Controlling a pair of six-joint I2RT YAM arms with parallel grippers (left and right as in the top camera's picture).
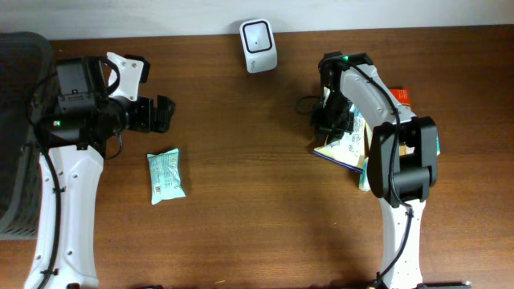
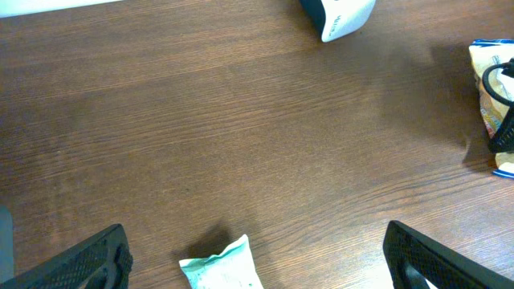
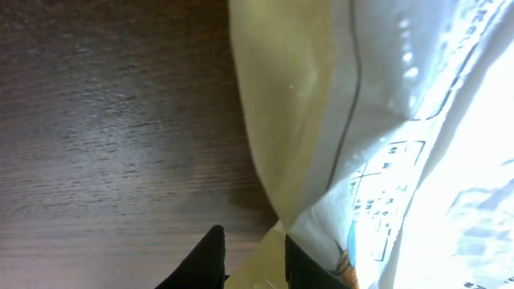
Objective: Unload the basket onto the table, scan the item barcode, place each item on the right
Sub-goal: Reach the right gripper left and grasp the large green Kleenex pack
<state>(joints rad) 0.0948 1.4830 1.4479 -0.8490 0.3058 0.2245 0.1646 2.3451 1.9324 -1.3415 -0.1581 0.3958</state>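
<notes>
**Right Gripper Part Open at a Packet Edge, Left Gripper Released**

Holds the right gripper part open at the folded edge of a white-and-yellow printed plastic packet. Shows the yellowish fold loose between the parted black fingertips, with the jaws part open on either side of it. Spreads the rest of the packet ahead of those fingertips and off to their right, filling most of the wrist view. Leaves bare dark brown wooden table to their left. From overhead, puts the packet on a small pile of packets directly under the hand, resting on the table.

Holds the left gripper spread wide above the table, released and grasping nothing. Finds a crumpled teal plastic pouch lying flat near that hand, just short of the open fingers and touching neither. Finds a white box-shaped barcode scanner well ahead of the left hand and off to its right, at the far edge of the table. Sets it between the two hands, well apart from both, and farther out than either. Places a dark grey mesh basket to the left of the left hand, at the end of the table.
</notes>
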